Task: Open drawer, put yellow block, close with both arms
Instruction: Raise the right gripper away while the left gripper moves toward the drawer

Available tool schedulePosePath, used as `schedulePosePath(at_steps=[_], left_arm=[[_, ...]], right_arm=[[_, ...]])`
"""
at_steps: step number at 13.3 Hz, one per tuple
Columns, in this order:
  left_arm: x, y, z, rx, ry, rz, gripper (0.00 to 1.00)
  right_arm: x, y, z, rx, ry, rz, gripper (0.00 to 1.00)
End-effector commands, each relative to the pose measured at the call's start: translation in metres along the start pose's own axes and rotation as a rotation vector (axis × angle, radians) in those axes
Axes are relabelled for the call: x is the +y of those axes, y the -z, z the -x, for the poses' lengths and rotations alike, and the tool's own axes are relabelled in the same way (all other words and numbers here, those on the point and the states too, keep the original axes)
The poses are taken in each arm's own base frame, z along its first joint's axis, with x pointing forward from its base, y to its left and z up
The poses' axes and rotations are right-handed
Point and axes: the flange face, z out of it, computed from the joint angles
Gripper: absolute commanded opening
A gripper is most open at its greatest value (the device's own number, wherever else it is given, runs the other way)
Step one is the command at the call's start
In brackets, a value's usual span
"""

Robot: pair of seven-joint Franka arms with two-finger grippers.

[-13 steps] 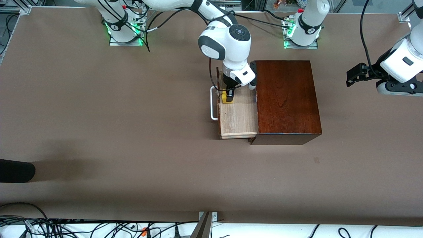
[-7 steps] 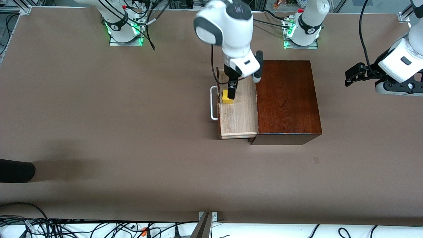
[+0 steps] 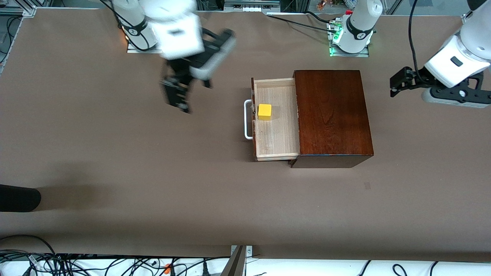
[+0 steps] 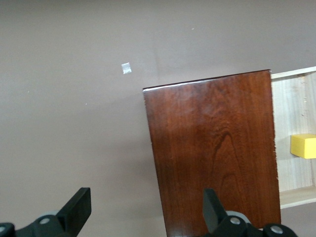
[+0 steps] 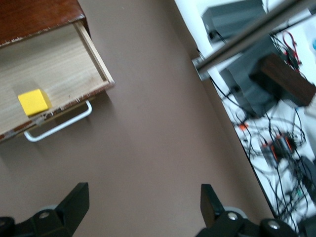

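The drawer (image 3: 277,130) stands pulled out of the dark wooden box (image 3: 332,115), its white bar handle (image 3: 247,119) toward the right arm's end. The yellow block (image 3: 264,112) lies in the pale tray close to the drawer front; it also shows in the left wrist view (image 4: 303,146) and the right wrist view (image 5: 33,101). My right gripper (image 3: 175,96) is open and empty, up over bare table beside the handle. My left gripper (image 3: 395,83) is open and empty, up over the table at the left arm's end, apart from the box (image 4: 212,148).
The brown table (image 3: 115,161) carries the box. A black object (image 3: 17,197) pokes in at the table edge toward the right arm's end. Cables and equipment (image 5: 266,113) lie past the table edge. A small pale scrap (image 4: 127,68) lies on the table.
My right gripper let go of the yellow block, rose out of the drawer and swung away toward the right arm's end. The block stays in the tray. My left gripper drifted slightly toward the box.
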Motion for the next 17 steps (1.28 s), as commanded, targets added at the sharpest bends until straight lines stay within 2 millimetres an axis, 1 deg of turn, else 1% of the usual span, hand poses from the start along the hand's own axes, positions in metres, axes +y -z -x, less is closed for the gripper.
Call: schedulePosePath(at_steps=[1,2,3,4,5,6,7,8,9,10,11,12,13,14,15,16,17], left_arm=[[0.054,0.021,0.002,0.028,-0.101,0.012,1.00],[0.080,0.023,0.006,0.032,-0.147,0.014,1.00],[0.112,0.023,0.011,0.031,-0.206,0.006,1.00],[0.135,0.024,0.018,0.034,-0.244,0.012,1.00],[0.167,0.026,0.028,0.036,-0.300,0.019,1.00],[0.194,0.022,0.037,0.026,-0.353,0.022,1.00],[0.238,-0.008,0.041,-0.032,-0.438,0.019,1.00],[0.260,-0.013,0.049,-0.045,-0.481,0.022,1.00],[0.282,-0.018,0.056,-0.046,-0.525,0.034,1.00],[0.320,-0.032,0.062,-0.033,-0.609,0.051,1.00],[0.344,-0.042,0.062,-0.003,-0.660,0.078,1.00],[0.376,-0.059,0.069,0.003,-0.770,0.100,1.00],[0.408,-0.073,0.077,0.020,-0.903,0.125,1.00],[0.431,-0.089,0.080,0.035,-1.015,0.135,1.00],[0.449,-0.107,0.083,0.044,-1.139,0.098,1.00],[0.467,-0.128,0.087,0.044,-1.281,0.066,1.00],[0.481,-0.141,0.088,0.051,-1.386,0.056,1.00]], right_arm=[[0.031,0.037,0.050,-0.047,-0.086,-0.001,1.00],[0.048,0.043,0.069,-0.054,-0.117,-0.019,1.00],[0.071,0.048,0.094,-0.046,-0.147,-0.066,1.00],[0.095,0.050,0.120,-0.026,-0.190,-0.105,1.00],[0.111,0.050,0.141,-0.021,-0.220,-0.128,1.00],[0.122,0.050,0.157,-0.022,-0.240,-0.137,1.00],[0.133,0.048,0.175,-0.027,-0.266,-0.147,1.00],[0.145,0.050,0.196,-0.013,-0.297,-0.160,1.00],[0.150,0.042,0.216,-0.015,-0.336,-0.193,1.00],[0.147,0.036,0.228,-0.017,-0.351,-0.203,1.00],[0.150,0.030,0.247,-0.022,-0.383,-0.210,1.00],[0.151,0.023,0.259,-0.026,-0.408,-0.213,1.00],[0.147,0.017,0.264,-0.036,-0.415,-0.218,1.00],[0.145,0.009,0.269,-0.053,-0.450,-0.219,1.00],[0.142,-0.001,0.273,-0.074,-0.503,-0.226,1.00],[0.144,-0.012,0.280,-0.096,-0.567,-0.230,1.00],[0.143,-0.028,0.285,-0.130,-0.642,-0.234,1.00]])
